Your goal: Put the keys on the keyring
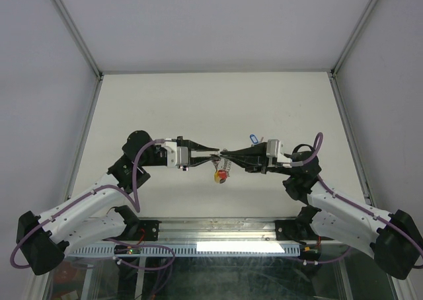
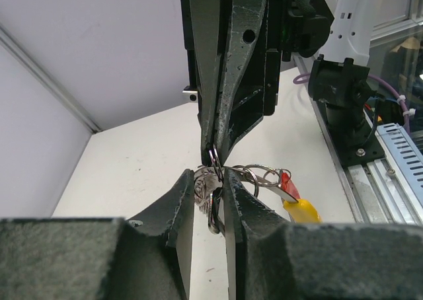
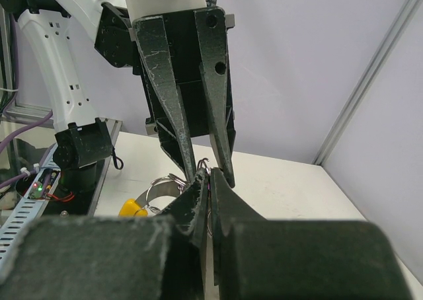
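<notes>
The right gripper [image 2: 215, 149] reaches down from the top of the left wrist view with its jaws pressed together, a thin loop of the keyring [image 2: 259, 173] nipped at their tips. Tip to tip with it, the left gripper [image 2: 210, 181] shows a narrow gap, with a silver metal piece [image 2: 207, 197] lodged between its rough black pads (pinched or merely enclosed, I cannot tell). The keyring's wiry, overlapping coils spread right of centre, up off the table [image 1: 198, 102]. The keys [image 1: 221, 175] dangle from them with a glossy, rounded red and yellow tag [image 2: 303, 211]. In the overhead view, a blue-tagged key [image 1: 253, 138] lies flat just beside the right gripper's upper edge.
</notes>
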Robot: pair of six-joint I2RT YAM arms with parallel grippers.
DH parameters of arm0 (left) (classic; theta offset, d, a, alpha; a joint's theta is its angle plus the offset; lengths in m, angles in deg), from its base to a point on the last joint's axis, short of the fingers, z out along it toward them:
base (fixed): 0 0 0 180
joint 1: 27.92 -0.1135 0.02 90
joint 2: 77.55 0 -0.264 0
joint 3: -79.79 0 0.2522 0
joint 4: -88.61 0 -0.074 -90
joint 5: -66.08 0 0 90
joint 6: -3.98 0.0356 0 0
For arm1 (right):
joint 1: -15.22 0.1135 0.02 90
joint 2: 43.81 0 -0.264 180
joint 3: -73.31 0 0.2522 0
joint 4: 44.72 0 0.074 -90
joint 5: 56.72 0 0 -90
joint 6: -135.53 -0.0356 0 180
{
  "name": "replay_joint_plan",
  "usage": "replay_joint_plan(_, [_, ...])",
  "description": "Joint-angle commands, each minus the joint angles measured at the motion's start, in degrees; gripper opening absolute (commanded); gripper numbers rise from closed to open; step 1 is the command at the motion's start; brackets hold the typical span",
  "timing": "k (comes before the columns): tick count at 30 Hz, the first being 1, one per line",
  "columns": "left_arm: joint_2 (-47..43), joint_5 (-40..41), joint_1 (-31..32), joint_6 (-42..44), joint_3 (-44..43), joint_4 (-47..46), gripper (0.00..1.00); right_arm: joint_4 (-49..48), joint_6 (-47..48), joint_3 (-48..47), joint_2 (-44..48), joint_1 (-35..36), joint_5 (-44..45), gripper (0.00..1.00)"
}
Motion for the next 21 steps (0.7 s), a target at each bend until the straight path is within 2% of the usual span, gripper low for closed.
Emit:
replay_joint_plan(1, [-0.4,-0.2,-0.3,0.8,-1.9,0.7,0.06,-4.3,0.0,-2.4,0.8,-0.1,1.3,0.00])
replay_joint_plan(6, [-0.1,0.3,-0.4,0.5,-2.0,0.7,0.00,-5.3,-0.5,-2.0,1.0,-0.1,2.0,0.00])
replay_joint_plan(14, [-0.1,2.4,-0.4,0.0,-1.3,0.3,0.00,-13.0,-5.0,-0.2,-0.2,0.0,5.3,0.00])
replay_joint_plan(21, [0.0,3.2,0.1,-1.8,0.3,-2.5,0.05,-20.9,-9.7,1.0,-2.6,0.0,8.7,0.00])
